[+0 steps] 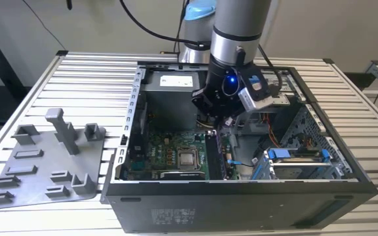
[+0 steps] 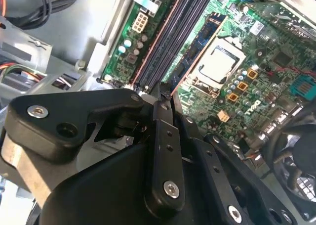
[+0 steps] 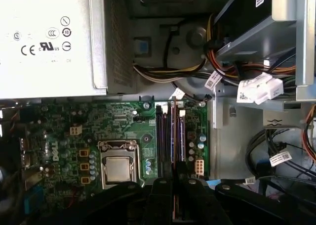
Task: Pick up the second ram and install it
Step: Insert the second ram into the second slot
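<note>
Hand [image 1: 216, 117] inside computer case [image 1: 241, 196], above motherboard [image 3: 123, 136] memory slots [image 3: 170, 136]

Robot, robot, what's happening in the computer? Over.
Hand low over the memory slots. Memory stick standing in a slot, hand right at it. Loose cables nearby, nothing blocking.

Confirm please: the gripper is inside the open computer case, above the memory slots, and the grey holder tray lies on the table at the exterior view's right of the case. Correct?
Not quite. In the exterior view the grey holder tray lies at the exterior view's left of the computer case, not its right. The gripper is inside the case, above the memory slots.
</note>
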`<state>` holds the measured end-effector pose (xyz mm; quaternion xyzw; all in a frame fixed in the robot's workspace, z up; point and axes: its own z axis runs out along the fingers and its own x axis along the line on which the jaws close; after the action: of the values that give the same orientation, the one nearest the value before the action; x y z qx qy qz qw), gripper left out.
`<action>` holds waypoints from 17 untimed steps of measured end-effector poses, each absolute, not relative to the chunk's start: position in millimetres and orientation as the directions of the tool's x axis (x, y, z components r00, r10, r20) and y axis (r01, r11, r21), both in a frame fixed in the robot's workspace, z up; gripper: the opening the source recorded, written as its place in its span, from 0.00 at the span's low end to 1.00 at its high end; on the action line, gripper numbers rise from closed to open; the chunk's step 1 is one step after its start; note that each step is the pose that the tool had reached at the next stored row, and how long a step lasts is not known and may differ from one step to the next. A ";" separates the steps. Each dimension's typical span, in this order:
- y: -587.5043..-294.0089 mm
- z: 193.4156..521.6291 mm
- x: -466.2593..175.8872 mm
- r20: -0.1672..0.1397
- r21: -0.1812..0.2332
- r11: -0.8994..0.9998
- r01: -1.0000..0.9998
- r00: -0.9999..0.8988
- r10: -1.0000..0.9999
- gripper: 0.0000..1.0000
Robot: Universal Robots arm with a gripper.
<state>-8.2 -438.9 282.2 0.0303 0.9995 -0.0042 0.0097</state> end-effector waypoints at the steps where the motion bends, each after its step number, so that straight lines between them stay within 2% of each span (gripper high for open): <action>1: -439.0 280.4 -8.5 -0.020 -0.008 0.998 0.061 -0.998 0.060 0.15; 17: -440.4 258.3 -9.5 -0.017 -0.008 0.998 0.061 -0.998 0.060 0.15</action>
<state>-9.5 -440.4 258.3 0.0303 0.9995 -0.0042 0.0085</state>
